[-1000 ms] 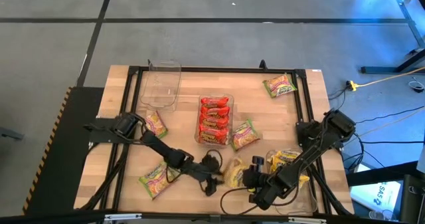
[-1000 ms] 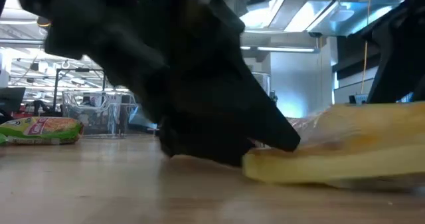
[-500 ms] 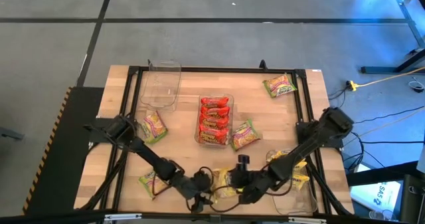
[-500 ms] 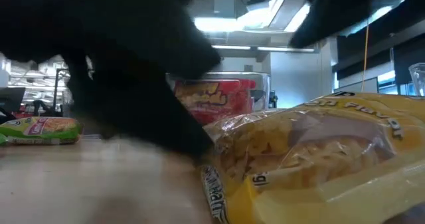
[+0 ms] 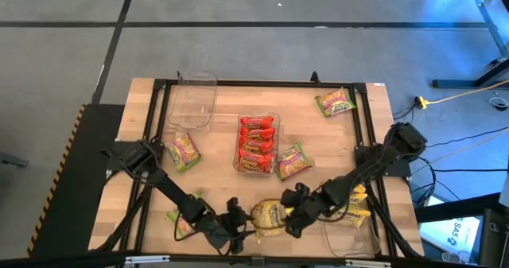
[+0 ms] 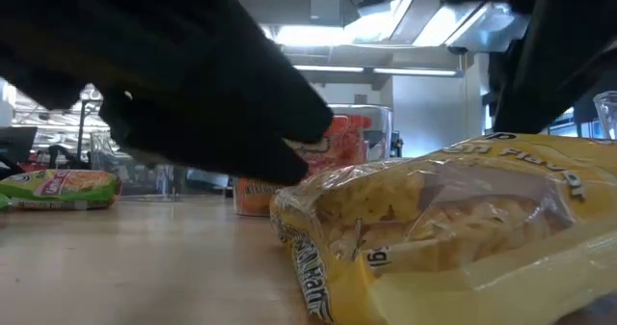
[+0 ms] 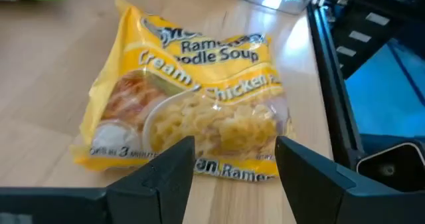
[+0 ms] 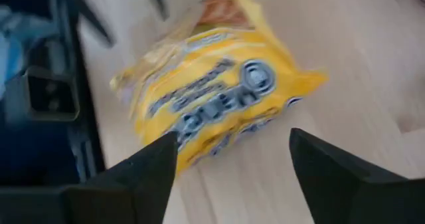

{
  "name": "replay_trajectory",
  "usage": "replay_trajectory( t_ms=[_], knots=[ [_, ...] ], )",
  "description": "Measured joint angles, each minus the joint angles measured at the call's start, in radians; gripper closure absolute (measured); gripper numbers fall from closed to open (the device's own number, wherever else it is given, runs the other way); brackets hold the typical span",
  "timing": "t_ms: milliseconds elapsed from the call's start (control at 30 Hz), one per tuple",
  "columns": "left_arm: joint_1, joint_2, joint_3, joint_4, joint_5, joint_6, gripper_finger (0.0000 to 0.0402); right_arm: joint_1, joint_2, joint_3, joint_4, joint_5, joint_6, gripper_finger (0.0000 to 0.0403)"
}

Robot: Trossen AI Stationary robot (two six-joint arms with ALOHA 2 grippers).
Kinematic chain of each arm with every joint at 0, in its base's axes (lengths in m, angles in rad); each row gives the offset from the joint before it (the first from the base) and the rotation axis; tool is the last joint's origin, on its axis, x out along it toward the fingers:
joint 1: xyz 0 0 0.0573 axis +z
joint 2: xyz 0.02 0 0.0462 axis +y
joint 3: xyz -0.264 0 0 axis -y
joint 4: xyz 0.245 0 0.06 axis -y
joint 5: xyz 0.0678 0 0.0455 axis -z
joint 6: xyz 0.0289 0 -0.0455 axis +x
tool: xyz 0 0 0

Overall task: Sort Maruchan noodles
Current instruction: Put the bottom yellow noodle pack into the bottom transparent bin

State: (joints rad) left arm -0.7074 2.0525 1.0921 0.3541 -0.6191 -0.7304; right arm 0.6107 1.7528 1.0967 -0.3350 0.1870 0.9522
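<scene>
A yellow noodle packet (image 5: 270, 214) lies flat on the table near its near edge, and fills the low view (image 6: 453, 229). My left gripper (image 5: 238, 227) is open just left of it; in the left wrist view its fingers (image 7: 232, 161) stand either side of the packet's near edge (image 7: 222, 169). My right gripper (image 5: 296, 212) is open just right of the packet, which lies ahead of it (image 8: 232, 157). Red packets (image 5: 256, 145) sit in the middle tray. More yellow packets (image 5: 354, 208) lie at the right. Green packets (image 5: 183, 150) (image 5: 293, 161) (image 5: 334, 101) (image 5: 179, 220) lie scattered. My left gripper has the yellow packet's near edge (image 7: 199, 172) between its open fingers, coming level from the table's left; I cannot tell whether a finger touches it. My right gripper faces the packet's other end (image 8: 199, 151) from the right; I cannot tell whether it touches.
A clear tray (image 5: 195, 101) stands at the far left, and another clear tray (image 5: 362, 248) at the near right corner. Black frame rails (image 5: 370, 133) run along the table's sides. Bare wood lies between the middle tray and the far edge.
My left gripper has moved toward the near edge and a little left. My right gripper has moved left toward the yellow packet. The packet has slid toward the near edge and turned a little, so it looms much larger in the low view.
</scene>
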Motion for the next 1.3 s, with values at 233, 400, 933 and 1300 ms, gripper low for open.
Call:
replay_trajectory(
  t_ms=[233,400,933,1300],
  knots=[
    [0.009,0.040,0.000,0.000,-0.010,0.007,0.0198,-0.050,-0.001,-0.157,0.279,-0.084,0.120,0.0116],
    [0.032,0.075,0.000,0.003,0.006,0.000,0.0198,-0.062,-0.001,-0.236,0.423,-0.100,0.220,0.0119],
    [0.057,0.093,0.002,0.021,0.032,-0.025,0.0198,-0.062,0.036,-0.248,0.580,-0.123,0.222,0.0120],
    [0.057,0.094,0.001,0.029,0.033,-0.019,0.0198,-0.061,0.160,-0.248,0.806,-0.061,0.199,0.0121]
  ],
)
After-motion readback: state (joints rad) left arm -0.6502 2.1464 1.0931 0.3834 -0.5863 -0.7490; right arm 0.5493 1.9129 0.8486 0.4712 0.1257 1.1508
